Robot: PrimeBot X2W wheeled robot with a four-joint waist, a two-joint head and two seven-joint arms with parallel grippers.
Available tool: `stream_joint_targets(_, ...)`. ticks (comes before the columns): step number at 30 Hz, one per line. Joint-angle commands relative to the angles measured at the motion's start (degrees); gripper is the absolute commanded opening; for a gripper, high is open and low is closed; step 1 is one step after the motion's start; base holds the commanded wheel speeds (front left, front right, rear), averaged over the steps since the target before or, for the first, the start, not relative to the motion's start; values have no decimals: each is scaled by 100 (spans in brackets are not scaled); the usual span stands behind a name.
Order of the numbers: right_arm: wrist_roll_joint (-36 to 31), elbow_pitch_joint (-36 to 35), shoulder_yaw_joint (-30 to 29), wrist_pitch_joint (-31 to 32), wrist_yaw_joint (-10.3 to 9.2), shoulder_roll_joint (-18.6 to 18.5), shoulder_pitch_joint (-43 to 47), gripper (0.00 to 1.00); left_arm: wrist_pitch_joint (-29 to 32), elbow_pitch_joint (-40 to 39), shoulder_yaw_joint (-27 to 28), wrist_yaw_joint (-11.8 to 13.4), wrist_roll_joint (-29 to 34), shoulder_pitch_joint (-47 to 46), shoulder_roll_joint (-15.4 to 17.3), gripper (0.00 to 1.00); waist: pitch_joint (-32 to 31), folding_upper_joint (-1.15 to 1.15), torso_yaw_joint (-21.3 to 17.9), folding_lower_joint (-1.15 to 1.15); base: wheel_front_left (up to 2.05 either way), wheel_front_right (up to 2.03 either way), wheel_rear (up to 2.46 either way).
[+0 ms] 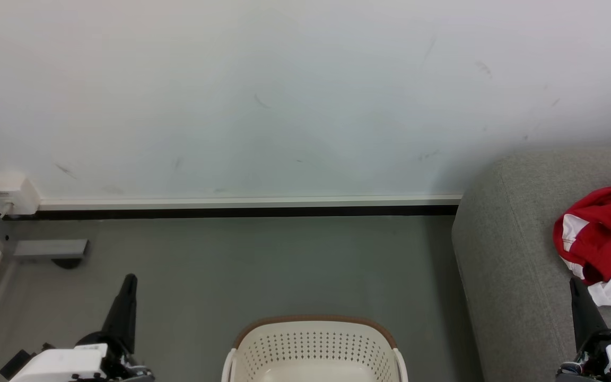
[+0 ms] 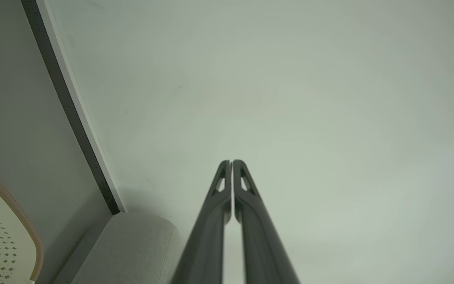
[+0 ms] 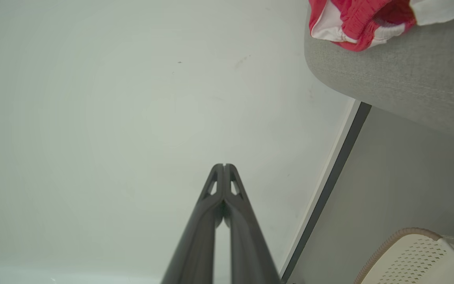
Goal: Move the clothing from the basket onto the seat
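- left gripper point(image 2: 231, 162), low left in the head view: both dark fingers pressed flat together at the tips, nothing between them. It points at the bare wall.
- right gripper point(image 3: 224, 165), low right in the head view: fingers together the same way, nothing pinched. In the head view its tip sits over the near part of the seat, just beside the white hem of the clothing. In its own wrist view the cloth is well off to the upper right, so there is no grip on it.
- basket point(image 1: 313, 319): between the two grippers at bottom centre, on the floor. It is cream plastic with rows of small holes, a brown rim and white side handles. The near part is cut off by the frame.
- seat point(image 1: 512, 254): right of the basket with a strip of floor between them. It has coarse light grey fabric and a rounded left end, and its far end is up against the wall.
- clothing point(image 1: 602, 233): a crumpled red heap with white panels and thin white stripes. It lies on top of the seat at the right edge, partly cut off by the frame.
- floor point(image 1: 263, 265): plain grey.
- wall point(image 1: 284, 95): pale and scuffed, with a white skirting over a dark strip at its foot.
- socket box point(image 1: 11, 192): white, far left, at the base of the wall.
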Motion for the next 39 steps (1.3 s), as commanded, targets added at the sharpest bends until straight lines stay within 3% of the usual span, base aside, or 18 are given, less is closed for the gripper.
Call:
stream_joint_targets(1,145,-25,-24,36,-12,-6,-63,0,37,-22,19,19,-153,-63,8,0,3,0,0,0,0,0,0)
stream_joint_targets(39,248,-45,142,-106,-12,-147,-43,0,38,-20,18,19,-133,-53,9,0,3,0,0,0,0,0,0)
